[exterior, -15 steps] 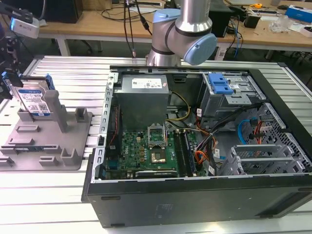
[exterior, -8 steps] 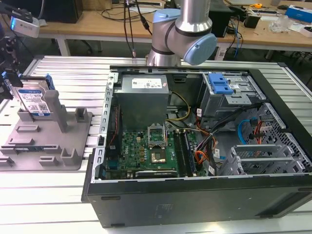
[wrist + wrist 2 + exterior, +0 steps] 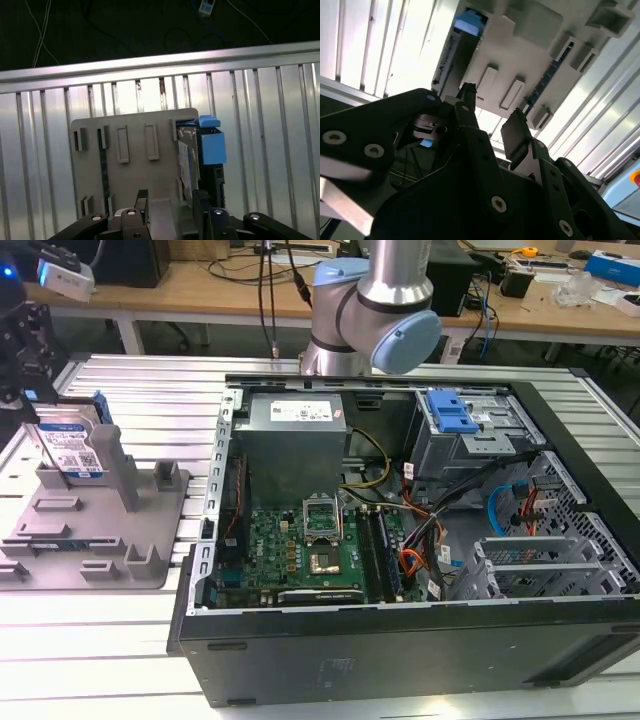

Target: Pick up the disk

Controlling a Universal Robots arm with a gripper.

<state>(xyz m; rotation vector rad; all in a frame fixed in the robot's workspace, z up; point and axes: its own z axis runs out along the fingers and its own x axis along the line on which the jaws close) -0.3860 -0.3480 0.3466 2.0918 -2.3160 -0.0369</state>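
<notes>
the work is at the approach step: the disk (image 3: 70, 448) is not taken yet. it stands upright on its edge in a slot of the grey holder plate (image 3: 100, 540). this plate lies on the slotted aluminium table (image 3: 130, 390) at the exterior view's left, just beside the open computer case (image 3: 400, 660).

in the first wrist view the gripper (image 3: 171, 207) hovers above the plate with its jaws spread apart and nothing between them. the disk (image 3: 186, 160) is seen there from its thin edge, with the blue rail (image 3: 212, 145) on one side. it seems to me more in line with one finger than with the gap. so i judge that a grasp calls for a small sideways correction, then a straight descent, so that the fingers come on the two flat faces without knocking the holder posts.

some things are hard to tell. in the second wrist view the gripper's own black links stand in front of much of the plate, and of the disk i make out clearly just the blue rail (image 3: 470, 22). in the exterior view a dark shape above the disk, at the picture's edge, is probably the gripper, but it is cut off. the arm (image 3: 375, 310) leaves the picture at the top. how high the fingers are above the disk i cannot say.
</notes>
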